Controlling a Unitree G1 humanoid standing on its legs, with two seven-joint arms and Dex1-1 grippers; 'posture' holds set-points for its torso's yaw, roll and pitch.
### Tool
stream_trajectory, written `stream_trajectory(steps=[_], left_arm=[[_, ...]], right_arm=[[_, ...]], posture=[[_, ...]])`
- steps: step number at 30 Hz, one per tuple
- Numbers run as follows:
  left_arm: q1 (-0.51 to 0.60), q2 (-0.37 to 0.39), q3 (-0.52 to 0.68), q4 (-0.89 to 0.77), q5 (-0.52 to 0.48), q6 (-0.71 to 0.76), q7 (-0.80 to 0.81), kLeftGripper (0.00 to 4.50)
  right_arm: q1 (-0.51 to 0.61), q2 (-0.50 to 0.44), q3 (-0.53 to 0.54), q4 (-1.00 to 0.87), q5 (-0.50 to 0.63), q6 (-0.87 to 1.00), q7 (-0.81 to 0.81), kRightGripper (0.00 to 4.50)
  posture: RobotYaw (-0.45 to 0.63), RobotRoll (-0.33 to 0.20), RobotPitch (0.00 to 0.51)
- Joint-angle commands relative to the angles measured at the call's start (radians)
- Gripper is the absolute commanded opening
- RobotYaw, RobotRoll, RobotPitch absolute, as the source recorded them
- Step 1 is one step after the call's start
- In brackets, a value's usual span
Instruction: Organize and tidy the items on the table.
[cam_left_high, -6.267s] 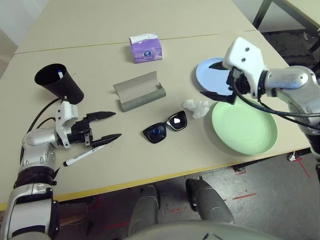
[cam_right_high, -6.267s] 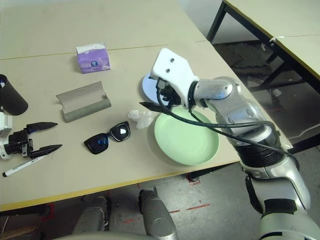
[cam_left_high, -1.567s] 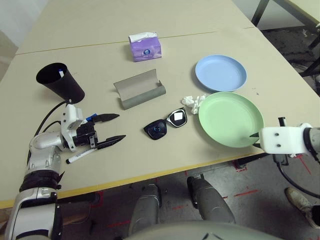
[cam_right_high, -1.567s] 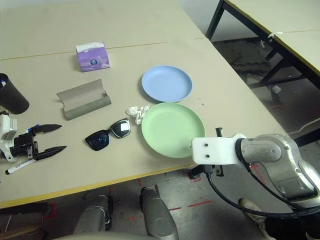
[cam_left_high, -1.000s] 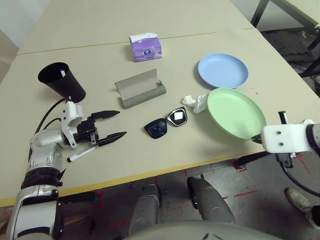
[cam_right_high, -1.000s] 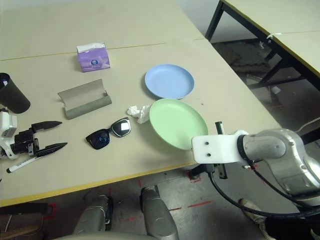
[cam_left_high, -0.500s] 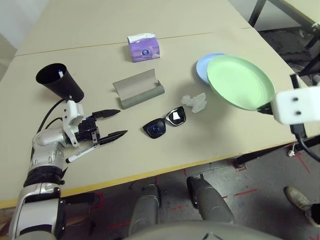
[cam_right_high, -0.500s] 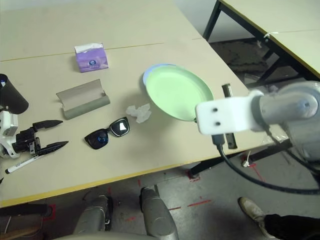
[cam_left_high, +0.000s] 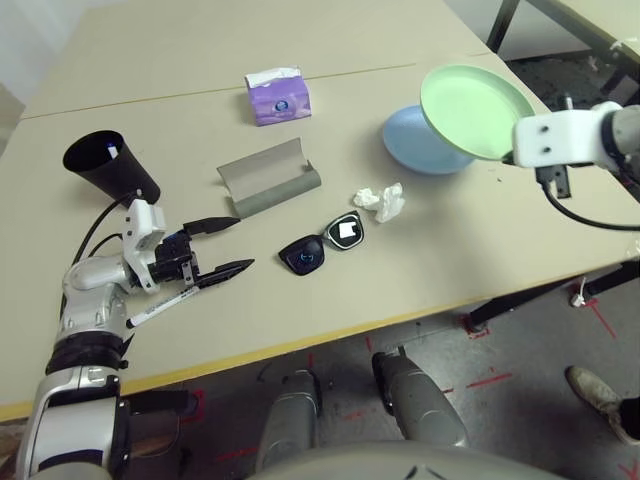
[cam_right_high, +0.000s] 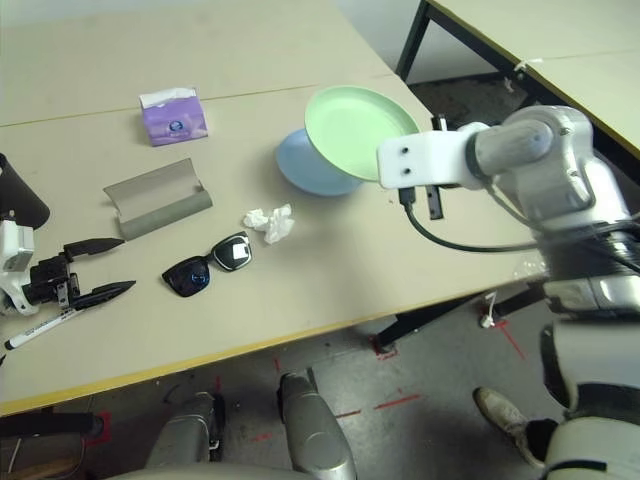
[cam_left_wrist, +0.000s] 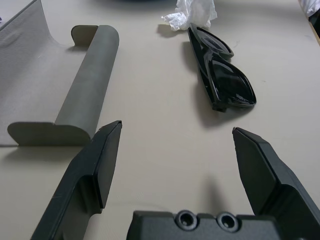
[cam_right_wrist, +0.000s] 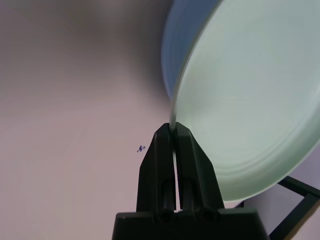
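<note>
Nearest the front edge of the table (cam_left_high: 420, 270), the left gripper (cam_left_high: 232, 246) hovers low with its jaws spread wide and nothing between them, pointing toward the middle of the table. A white marker (cam_left_high: 160, 307) lies under it, its long axis running diagonally from the front-left up toward the fingers. Just beyond the fingertips, the black sunglasses (cam_left_high: 322, 242) rest lenses up, their long axis slanting away to the right, toward the crumpled tissue (cam_left_high: 381, 200). Behind these, the grey glasses case (cam_left_high: 267, 178) lies open, its long axis nearly across the table. At far left the black cup (cam_left_high: 105, 166) stands upright, mouth facing up, with the other marker (cam_left_high: 110, 151) inside. The right gripper (cam_right_wrist: 174, 131) is pinched tight on the rim of the light-green plate (cam_left_high: 474, 109), held tilted in the air above the light-blue plate (cam_left_high: 420, 143). Farthest back, the purple tissue box (cam_left_high: 277, 97) stands near the seam.
</note>
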Motion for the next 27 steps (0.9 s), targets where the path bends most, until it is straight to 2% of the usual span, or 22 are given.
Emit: stream_trajectory(steps=[1, 6, 12, 27], left_arm=[[0.028, 0.011, 0.014, -0.034, -0.012, 0.016, 0.008, 4.50], [0.056, 0.019, 0.028, -0.068, -0.022, 0.028, 0.027, 4.50], [0.094, 0.026, 0.060, -0.117, -0.045, 0.065, 0.056, 4.50], [0.178, 0.036, 0.084, -0.198, -0.062, 0.093, 0.083, 4.50]], right_arm=[[-0.064, 0.041, 0.031, 0.124, -0.061, -0.083, -0.066, 0.03], [-0.134, 0.103, 0.054, 0.260, -0.109, -0.154, -0.125, 0.03], [-0.182, 0.135, 0.073, 0.358, -0.147, -0.208, -0.166, 0.03], [-0.200, 0.172, 0.085, 0.442, -0.187, -0.265, -0.184, 0.03]], posture=[[-0.19, 0.000, 0.185], [-0.17, 0.000, 0.185], [-0.15, 0.000, 0.190], [-0.12, 0.000, 0.217]])
